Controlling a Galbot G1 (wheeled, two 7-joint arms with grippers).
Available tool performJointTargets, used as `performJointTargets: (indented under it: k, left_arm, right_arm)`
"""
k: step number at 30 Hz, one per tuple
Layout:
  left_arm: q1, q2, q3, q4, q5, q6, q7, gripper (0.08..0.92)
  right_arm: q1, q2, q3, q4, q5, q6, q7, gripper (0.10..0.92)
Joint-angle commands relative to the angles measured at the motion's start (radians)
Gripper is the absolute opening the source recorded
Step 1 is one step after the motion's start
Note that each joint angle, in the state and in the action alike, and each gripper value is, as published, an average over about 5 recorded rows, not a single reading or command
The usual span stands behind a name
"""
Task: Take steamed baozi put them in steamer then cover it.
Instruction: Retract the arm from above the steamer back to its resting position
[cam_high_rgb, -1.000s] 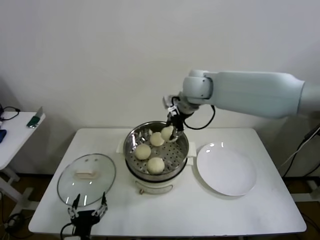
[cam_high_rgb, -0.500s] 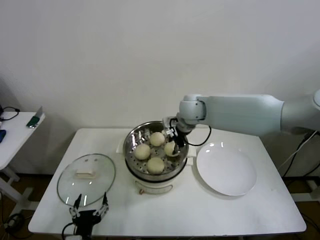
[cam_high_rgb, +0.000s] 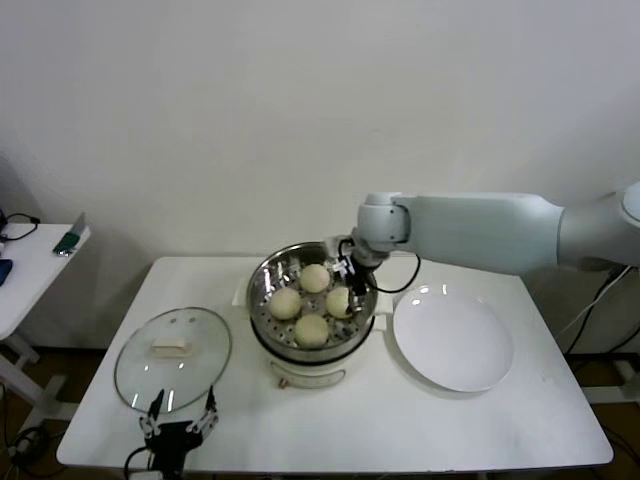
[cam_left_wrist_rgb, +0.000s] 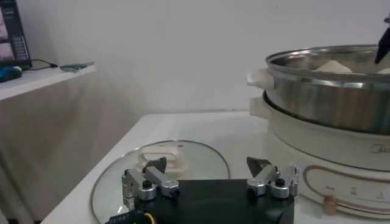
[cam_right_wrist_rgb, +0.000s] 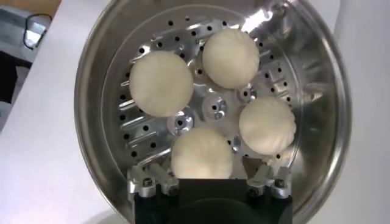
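Observation:
Four cream-white baozi lie on the perforated tray of the steel steamer (cam_high_rgb: 266, 312): one at the back (cam_high_rgb: 314, 278), one at the left (cam_high_rgb: 285, 303), one at the front (cam_high_rgb: 311, 329), one at the right (cam_high_rgb: 339, 300). My right gripper (cam_high_rgb: 352, 283) hangs low over the right one, open, its fingers on either side of that baozi (cam_right_wrist_rgb: 202, 152) with small gaps. The glass cover (cam_high_rgb: 173, 358) with its cream handle lies flat on the table left of the steamer. My left gripper (cam_high_rgb: 178, 425) is open and empty at the table's front edge, just before the cover (cam_left_wrist_rgb: 161, 176).
A flat white plate (cam_high_rgb: 453, 340) lies on the table right of the steamer. A small side table (cam_high_rgb: 35, 262) with dark items stands at the far left. The steamer's white base (cam_left_wrist_rgb: 341, 152) is close to my left gripper's side.
My right gripper came down from above the steamer's back rim with a baozi and set it on the tray's right side. The fingers now stand apart from it. The left arm stayed still.

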Motion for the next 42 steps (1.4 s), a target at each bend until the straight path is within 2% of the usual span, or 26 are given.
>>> performJointTargets:
  k: [1,4,8,12,20,25,31,39,42]
  left_arm:
    - [0.003,0.001,0.000,-0.029,-0.016,0.030,-0.001,0.823]
    - [0.001,0.004,-0.001,-0.033,-0.010,0.033,0.000,0.823]
    - [-0.007,0.010,0.000,-0.033,0.011,0.040,-0.002,0.823]
    - [-0.015,0.027,0.002,-0.036,0.026,0.045,-0.026,0.823]
    - [-0.066,0.053,-0.009,-0.031,0.041,0.060,-0.026,0.823]
    - [-0.090,0.068,-0.014,-0.009,0.050,0.057,-0.029,0.823]
    - [-0.104,0.077,-0.022,0.011,0.057,0.042,-0.051,0.823]
    - [-0.092,0.079,-0.015,0.030,0.089,-0.043,-0.058,0.823]
    - [-0.095,0.086,-0.027,0.042,0.186,-0.106,-0.078,0.823]
  right_arm:
    - [0.126,-0.097,0.049,-0.004,0.098,0.092,-0.090,0.817]
    - [0.116,-0.183,0.136,-0.010,0.171,0.051,-0.004,0.822]
    - [-0.064,-0.314,0.402,-0.007,0.264,-0.003,0.269,0.823]
    - [-0.371,-0.438,0.763,0.017,0.189,0.051,0.459,0.823]
    - [-1.022,-0.580,1.384,0.095,0.016,0.224,0.627,0.823]
    - [-1.386,-0.553,1.717,0.117,-0.015,0.315,0.701,0.823]
    - [-1.845,-0.436,2.092,0.197,-0.018,0.437,0.687,0.823]
    - [-2.089,-0.237,2.199,0.211,-0.052,0.677,0.622,0.823]
    - [-2.129,-0.180,2.195,0.208,-0.068,0.773,0.606,0.823]
